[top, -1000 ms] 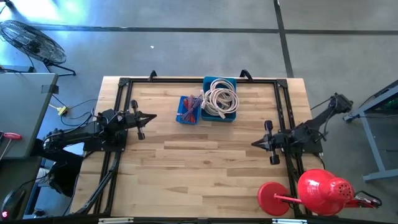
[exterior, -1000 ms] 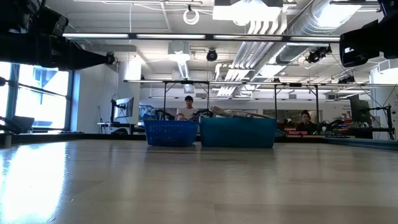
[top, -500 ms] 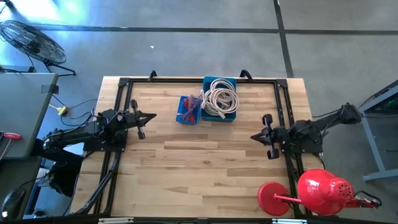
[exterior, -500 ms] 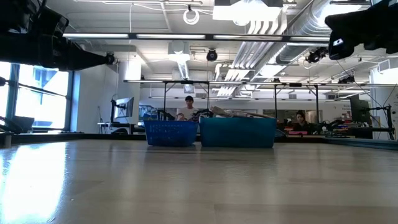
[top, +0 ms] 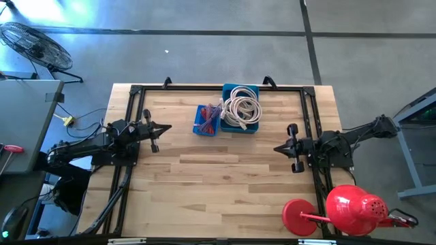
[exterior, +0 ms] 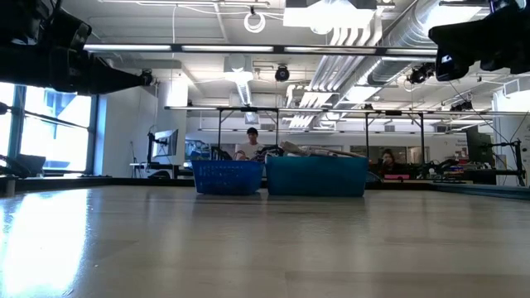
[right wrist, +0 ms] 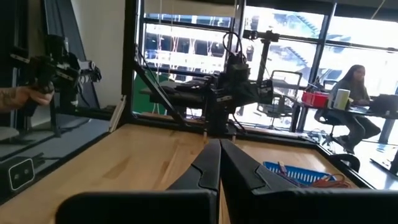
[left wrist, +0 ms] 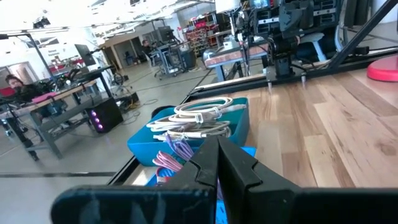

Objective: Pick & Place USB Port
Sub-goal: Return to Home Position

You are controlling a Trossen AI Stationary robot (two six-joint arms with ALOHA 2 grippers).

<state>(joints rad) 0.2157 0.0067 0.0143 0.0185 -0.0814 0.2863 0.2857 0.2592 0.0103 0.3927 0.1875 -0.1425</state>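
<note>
The left gripper (top: 167,127) and right gripper (top: 276,149), each closed tight on nothing, are flanking the small blue bin (top: 206,133) and larger bin (top: 240,129) sitting at the far edge of the table (top: 225,194).

Small bin (top: 204,132) left of large bin (top: 257,92), cables (top: 242,107) inside both

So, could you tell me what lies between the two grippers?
Between left gripper and right gripper, the small blue bin and bare wooden tabletop show in the high view.
</note>
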